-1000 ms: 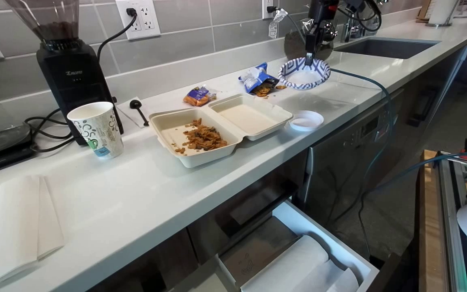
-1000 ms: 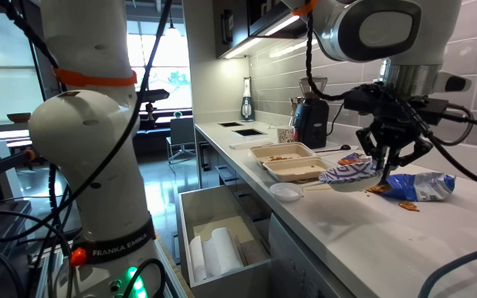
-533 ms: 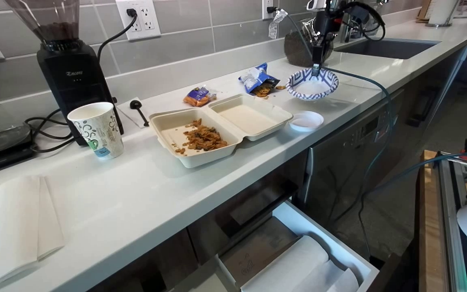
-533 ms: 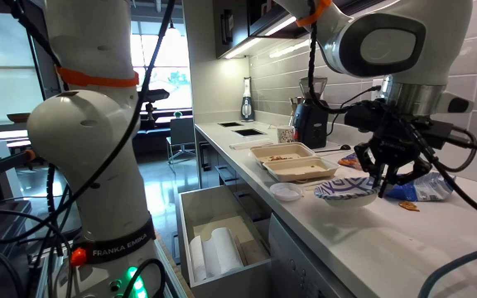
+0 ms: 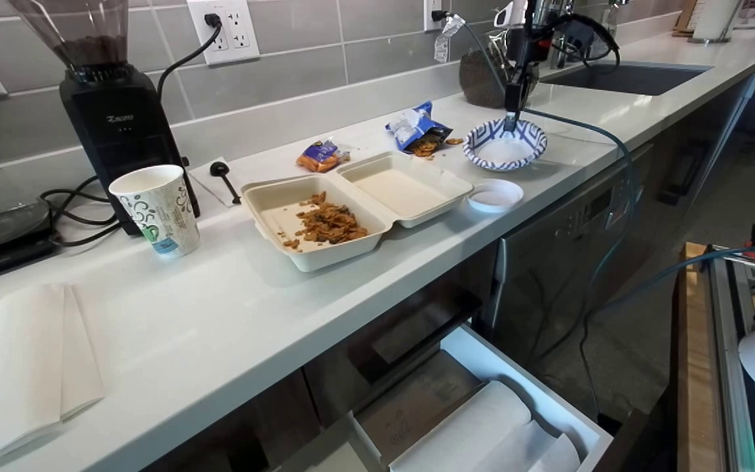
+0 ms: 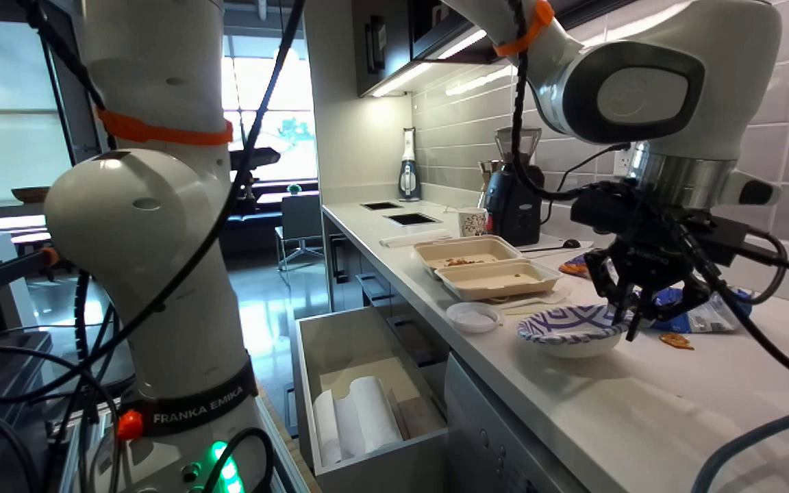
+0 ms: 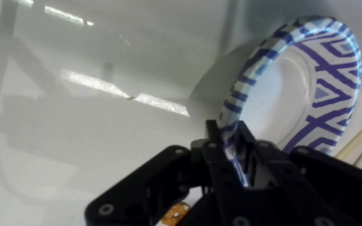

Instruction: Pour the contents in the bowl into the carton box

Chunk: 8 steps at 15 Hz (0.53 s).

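Note:
The blue-and-white bowl (image 5: 502, 152) is at the right of the box in an exterior view; it also shows in an exterior view (image 6: 569, 325) and the wrist view (image 7: 272, 103). Its inside shows bare white. My gripper (image 5: 511, 126) points down, its fingers astride the bowl's near-wall rim; in the wrist view the rim lies between the fingertips (image 7: 228, 127). The bowl is at or just above the counter; I cannot tell whether it touches. The open carton box (image 5: 404, 183) holds the contents (image 5: 330, 223), a brownish-orange heap in its left half. The other half is bare.
A flat white disc (image 5: 495, 196) lies between box and bowl. An open blue snack packet (image 5: 415, 128) and a smaller packet (image 5: 320, 156) lie behind. A loose cracker (image 6: 677, 340) lies near the gripper. A paper cup (image 5: 158, 210) and grinder (image 5: 122, 131) stand left. A drawer (image 6: 374, 452) is open below.
The gripper and bowl have moved down to the counter and slightly right in an exterior view, and the bowl has become more level. The box and its heap have not moved.

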{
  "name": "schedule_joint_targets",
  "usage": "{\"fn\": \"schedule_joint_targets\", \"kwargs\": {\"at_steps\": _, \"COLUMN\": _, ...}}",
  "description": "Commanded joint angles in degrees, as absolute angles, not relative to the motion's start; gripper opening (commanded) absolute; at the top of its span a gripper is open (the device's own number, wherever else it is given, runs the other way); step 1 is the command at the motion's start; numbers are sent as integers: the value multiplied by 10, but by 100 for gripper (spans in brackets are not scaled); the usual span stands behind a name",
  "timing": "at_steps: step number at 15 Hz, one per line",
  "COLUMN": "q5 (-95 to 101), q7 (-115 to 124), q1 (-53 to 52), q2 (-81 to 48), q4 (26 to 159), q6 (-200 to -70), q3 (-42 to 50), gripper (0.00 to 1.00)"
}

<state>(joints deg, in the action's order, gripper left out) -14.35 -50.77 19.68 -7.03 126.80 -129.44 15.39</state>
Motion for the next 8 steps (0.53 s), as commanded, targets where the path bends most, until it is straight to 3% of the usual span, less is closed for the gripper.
{"fn": "schedule_joint_targets", "kwargs": {"at_steps": 1, "q5": -150, "q7": -513, "q1": 198, "q2": -69, "q4": 1276, "q6": -1329, "q3": 151, "gripper": 50}}
{"fn": "schedule_joint_targets", "kwargs": {"at_steps": 8, "q5": -138, "q7": -499, "q1": 193, "q2": -31, "q4": 1276, "q6": -1361, "q3": 151, "gripper": 100}}
